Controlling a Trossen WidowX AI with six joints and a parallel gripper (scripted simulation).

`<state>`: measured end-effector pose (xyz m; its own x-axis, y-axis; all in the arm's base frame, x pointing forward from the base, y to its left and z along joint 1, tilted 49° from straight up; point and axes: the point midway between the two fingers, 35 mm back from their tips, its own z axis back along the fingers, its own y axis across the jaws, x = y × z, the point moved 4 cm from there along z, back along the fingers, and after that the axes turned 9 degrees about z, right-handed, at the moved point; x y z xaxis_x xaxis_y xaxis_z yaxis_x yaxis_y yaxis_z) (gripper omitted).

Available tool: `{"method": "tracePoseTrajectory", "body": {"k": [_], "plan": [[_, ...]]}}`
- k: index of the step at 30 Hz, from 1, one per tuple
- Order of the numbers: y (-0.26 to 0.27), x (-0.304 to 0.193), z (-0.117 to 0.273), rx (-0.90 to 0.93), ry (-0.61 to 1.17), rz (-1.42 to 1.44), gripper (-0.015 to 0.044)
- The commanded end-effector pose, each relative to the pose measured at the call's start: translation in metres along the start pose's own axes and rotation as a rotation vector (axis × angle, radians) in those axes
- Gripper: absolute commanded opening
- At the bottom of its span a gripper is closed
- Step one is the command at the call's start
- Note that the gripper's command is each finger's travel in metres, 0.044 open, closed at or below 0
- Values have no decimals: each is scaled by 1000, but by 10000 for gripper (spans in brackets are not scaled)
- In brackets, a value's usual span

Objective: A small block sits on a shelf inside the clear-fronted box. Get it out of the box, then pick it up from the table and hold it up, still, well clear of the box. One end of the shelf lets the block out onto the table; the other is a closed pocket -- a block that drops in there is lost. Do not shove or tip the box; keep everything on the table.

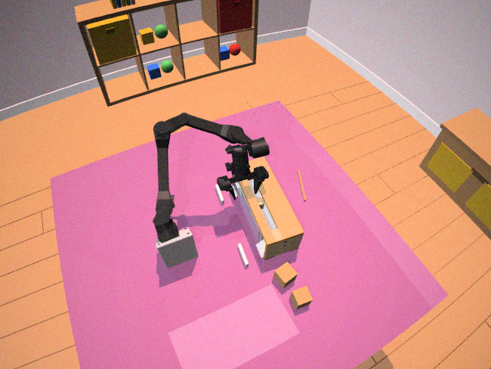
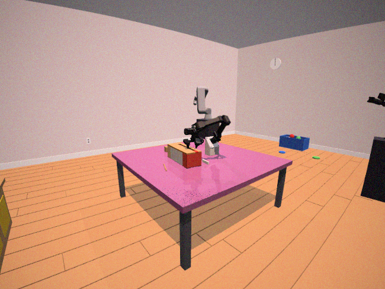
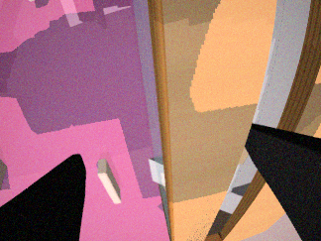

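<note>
The box [image 1: 286, 214] [image 2: 191, 159] [image 3: 230, 63] stands upright on the pink table [image 1: 118, 302] [image 2: 236, 174], with a long slot in its wooden top and a red end in the exterior view. A small tan block [image 1: 260, 205] shows through the slot near mid-length in the top view; I cannot make it out in the wrist view. My gripper [image 1: 245, 193] [image 2: 192, 147] [image 3: 164, 148] is open and empty, straddling the box's front top edge. One fingertip is at the slot, on the red-end side of the block; the other is outside the clear front. Whether the tip is inside the slot is unclear.
White bars [image 1: 219, 193] [image 1: 242, 255] [image 3: 110, 181] lie in front of the box. A thin wooden stick [image 1: 301, 185] [image 2: 164, 167] lies behind it. Two wooden cubes [image 1: 285, 274] [image 1: 301, 297] sit beyond its other end, near a pale pink rectangle [image 1: 233, 327].
</note>
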<state>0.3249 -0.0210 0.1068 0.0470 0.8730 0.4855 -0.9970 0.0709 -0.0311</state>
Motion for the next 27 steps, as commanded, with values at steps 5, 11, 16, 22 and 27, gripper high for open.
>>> {"method": "tracePoseTrajectory", "body": {"k": [5, 11, 16, 22, 27], "plan": [[0, 6, -12, 0, -6, -6, 400], [0, 11, -20, 0, -7, -6, 400], [0, 15, -27, 0, -8, -6, 400], [1, 6, -26, 1, -3, 0, 400], [4, -8, -32, 3, -3, -1, 400]]}}
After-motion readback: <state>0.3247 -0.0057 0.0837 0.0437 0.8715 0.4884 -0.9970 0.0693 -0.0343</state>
